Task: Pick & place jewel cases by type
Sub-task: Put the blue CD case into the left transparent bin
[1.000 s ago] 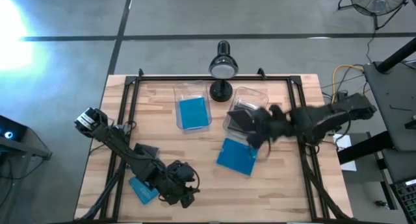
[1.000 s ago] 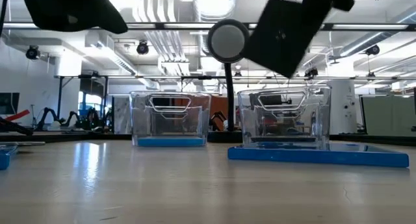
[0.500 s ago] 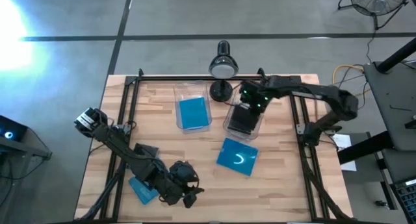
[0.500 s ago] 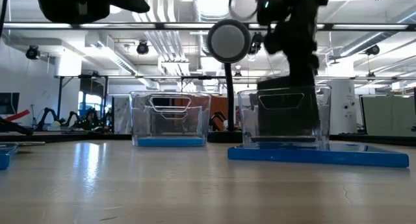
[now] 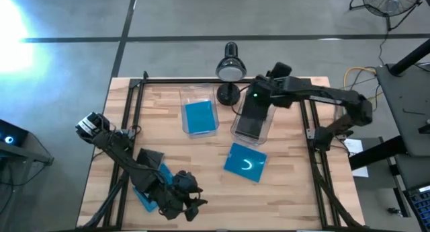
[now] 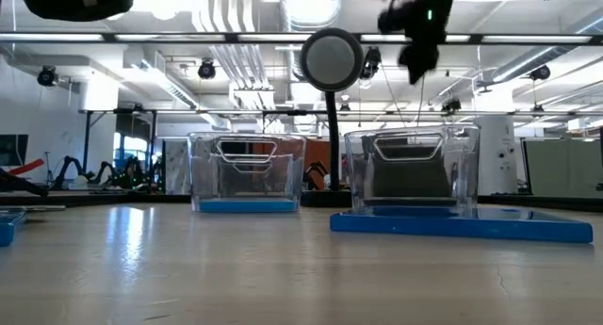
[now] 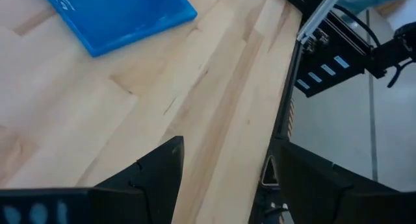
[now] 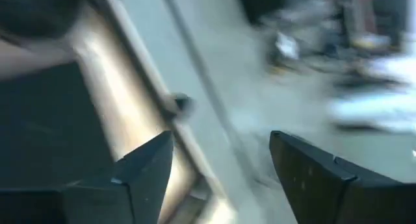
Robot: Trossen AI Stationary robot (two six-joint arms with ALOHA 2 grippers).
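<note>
My right gripper [image 5: 258,97] stands open above the far end of the right clear bin [image 5: 236,128], high over it in the low view [image 6: 419,38]. A dark jewel case [image 5: 252,119] lies inside that bin. The left clear bin [image 5: 185,97] holds a blue jewel case [image 5: 199,117] flat on its floor. Another blue jewel case [image 5: 245,163] lies flat on the table in front of the right bin. A third blue one [image 5: 145,197] is partly hidden under my left arm. My left gripper [image 5: 188,204] hangs open near the table's near edge, nothing between its fingers [image 7: 224,159].
A black desk lamp [image 5: 230,67] stands at the table's far edge between the two bins. A black rail frame [image 5: 222,80] runs round the wooden table top. Bare wood lies in the middle front and at the right front of the table.
My right gripper carried the dark jewel case, tilted, from above the table's middle toward the far edge. It lowered the case into the right bin, opened and let go, then rose. The case now rests in that bin. My left gripper shifted slightly toward the near edge.
</note>
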